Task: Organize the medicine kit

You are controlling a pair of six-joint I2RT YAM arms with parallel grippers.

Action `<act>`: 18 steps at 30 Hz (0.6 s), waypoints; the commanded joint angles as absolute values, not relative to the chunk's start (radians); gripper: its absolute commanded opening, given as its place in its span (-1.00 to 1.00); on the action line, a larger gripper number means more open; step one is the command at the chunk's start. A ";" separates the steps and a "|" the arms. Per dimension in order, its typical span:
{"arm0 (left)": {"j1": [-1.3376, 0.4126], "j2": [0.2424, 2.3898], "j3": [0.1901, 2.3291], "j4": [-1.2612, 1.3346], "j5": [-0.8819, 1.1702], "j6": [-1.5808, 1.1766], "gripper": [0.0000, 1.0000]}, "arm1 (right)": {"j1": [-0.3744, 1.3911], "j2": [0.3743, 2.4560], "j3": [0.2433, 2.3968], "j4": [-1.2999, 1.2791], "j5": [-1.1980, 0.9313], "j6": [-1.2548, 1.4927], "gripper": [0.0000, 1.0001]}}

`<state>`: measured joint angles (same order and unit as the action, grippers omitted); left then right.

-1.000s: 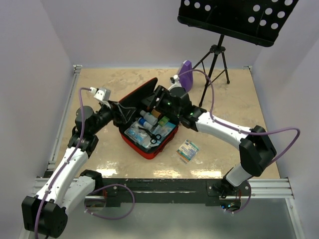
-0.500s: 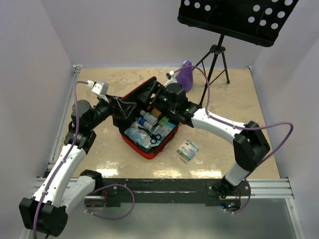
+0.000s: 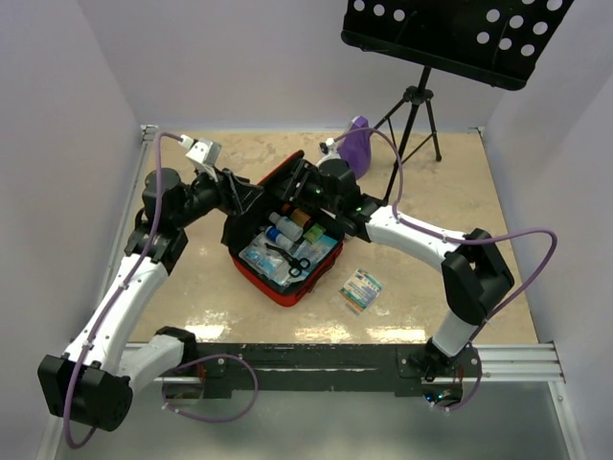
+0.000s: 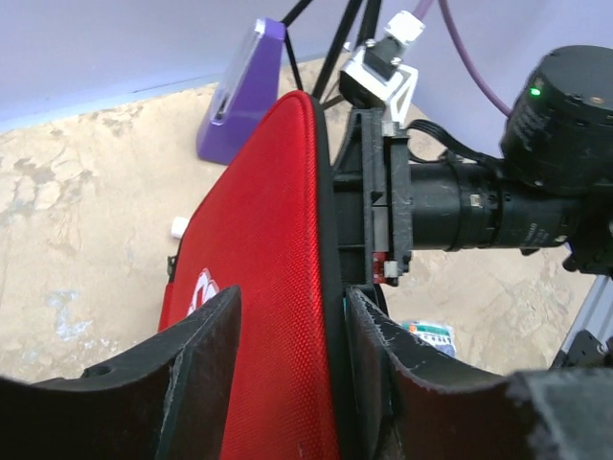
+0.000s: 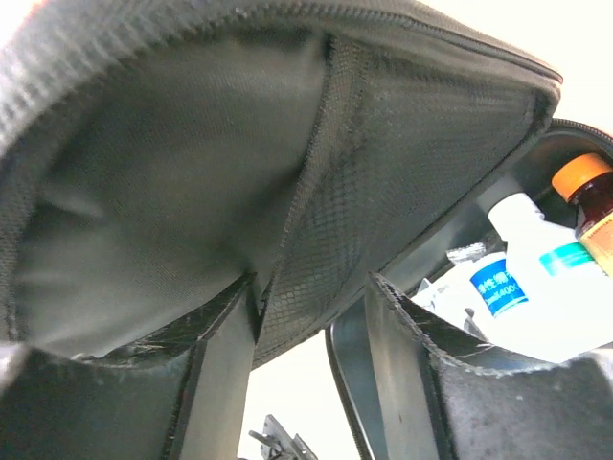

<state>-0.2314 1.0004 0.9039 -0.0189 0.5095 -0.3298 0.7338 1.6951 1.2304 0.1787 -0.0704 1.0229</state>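
Left fingers (image 4: 206, 355) are closing on the upright red lid (image 4: 268, 240) of the medicine kit (image 3: 251, 272), which sits open mid-counter (image 3: 192, 287). Right fingers (image 5: 225, 383) straddle the lid's black mesh lining, can't tell if they're actually pinching it.

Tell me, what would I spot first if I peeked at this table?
The bright red medicine kit lies open in the middle of the table, with bottles and scissors inside. The left gripper straddles its raised lid and the right gripper is at the lid's inner lining. At the back right stand a purple metronome and a black music stand.
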 commanded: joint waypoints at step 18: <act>-0.288 0.982 0.900 -0.025 0.537 -0.230 -0.75 | 0.726 1.556 1.209 0.107 -0.034 0.957 0.01</act>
